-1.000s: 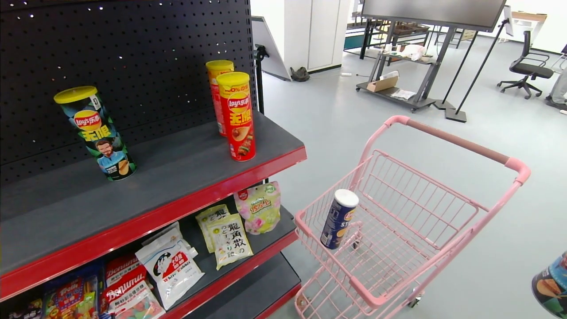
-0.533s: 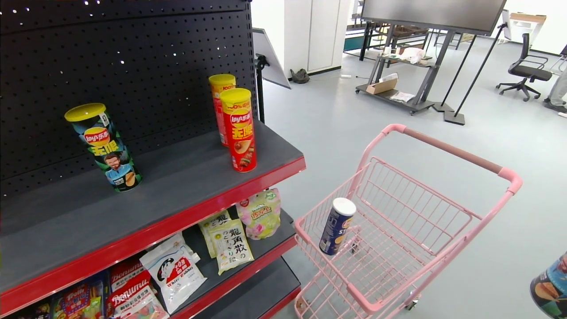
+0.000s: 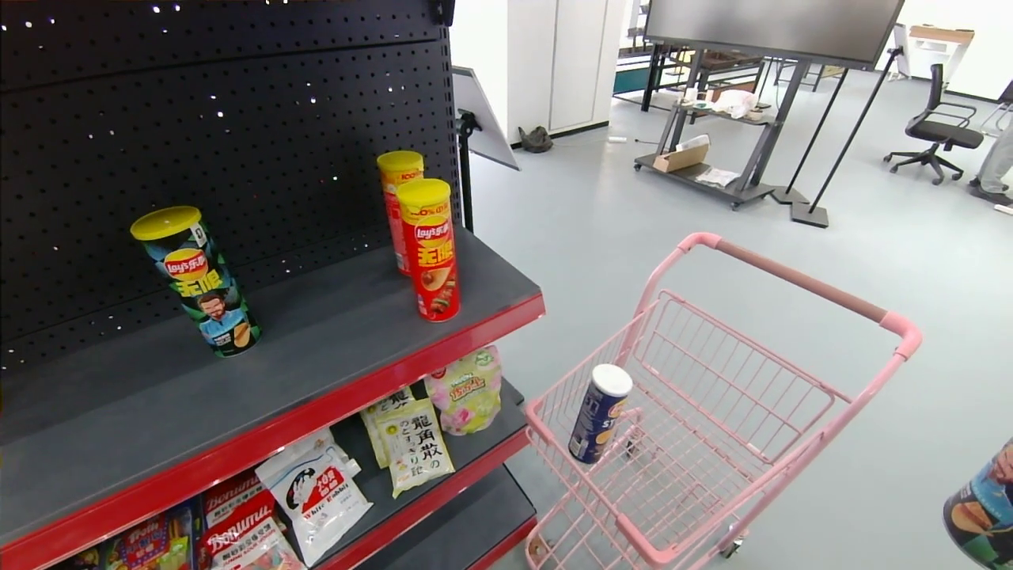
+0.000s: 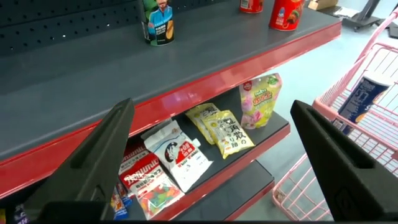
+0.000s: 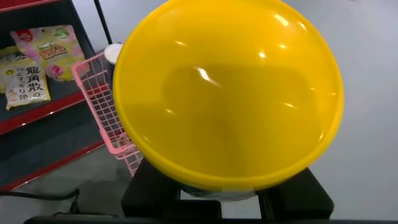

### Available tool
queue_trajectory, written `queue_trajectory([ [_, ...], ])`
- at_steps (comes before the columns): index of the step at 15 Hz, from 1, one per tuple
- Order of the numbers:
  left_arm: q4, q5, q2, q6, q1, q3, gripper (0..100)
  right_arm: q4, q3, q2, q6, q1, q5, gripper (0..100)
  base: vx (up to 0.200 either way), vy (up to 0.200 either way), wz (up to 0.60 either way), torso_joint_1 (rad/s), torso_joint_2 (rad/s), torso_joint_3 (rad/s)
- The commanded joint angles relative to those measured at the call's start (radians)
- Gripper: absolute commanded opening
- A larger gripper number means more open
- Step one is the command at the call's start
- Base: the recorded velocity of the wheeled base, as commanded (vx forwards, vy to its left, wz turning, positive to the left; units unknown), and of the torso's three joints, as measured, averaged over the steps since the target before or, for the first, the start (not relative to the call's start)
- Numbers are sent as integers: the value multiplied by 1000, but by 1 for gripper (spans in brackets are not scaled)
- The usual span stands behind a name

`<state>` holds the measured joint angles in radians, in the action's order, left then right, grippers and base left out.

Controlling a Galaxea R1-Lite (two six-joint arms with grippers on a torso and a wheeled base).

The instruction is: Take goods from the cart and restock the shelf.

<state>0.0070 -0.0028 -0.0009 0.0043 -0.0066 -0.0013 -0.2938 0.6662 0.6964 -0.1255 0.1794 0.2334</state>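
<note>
cart: one blue can, tilted in its left corner | my left fingers: wide apart, empty | my right fingers: closed around yellow-lid can

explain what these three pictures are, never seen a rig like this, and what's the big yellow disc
This is a wheeled two-armed robot restocking a shop shelf. The wide picture is from its head camera: the top shelf carries one green chip can and two red chip cans, snack bags lie below, and a pink cart holds a dark blue can. The other two are from cameras on its wrists. The left tool is open and empty, facing the shelf. The yellow disc is the lid of a chip can gripped in the right tool.
</note>
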Motion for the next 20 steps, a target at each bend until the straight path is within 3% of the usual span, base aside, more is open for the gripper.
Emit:
queue_trajectory([
  [1, -1, 0, 1, 0, 0, 0, 100, -1, 0, 9, 0, -6, 0, 0, 0, 0, 600, 17, -17, -12],
  [13, -1, 0, 1, 0, 0, 0, 100, 1, -30, -52, -2, -4, -2, 0, 0, 0, 600, 3, 0, -2],
  [16, -1, 1, 1, 0, 0, 0, 100, -4, -68, -153, -5, -6, 4, 0, 0, 0, 0, 0, 0, 0],
  [20, -1, 0, 1, 0, 0, 0, 100, 1, -152, -347, -2, -6, 7, 0, 200, 0, 0, -6, -5, -2],
])
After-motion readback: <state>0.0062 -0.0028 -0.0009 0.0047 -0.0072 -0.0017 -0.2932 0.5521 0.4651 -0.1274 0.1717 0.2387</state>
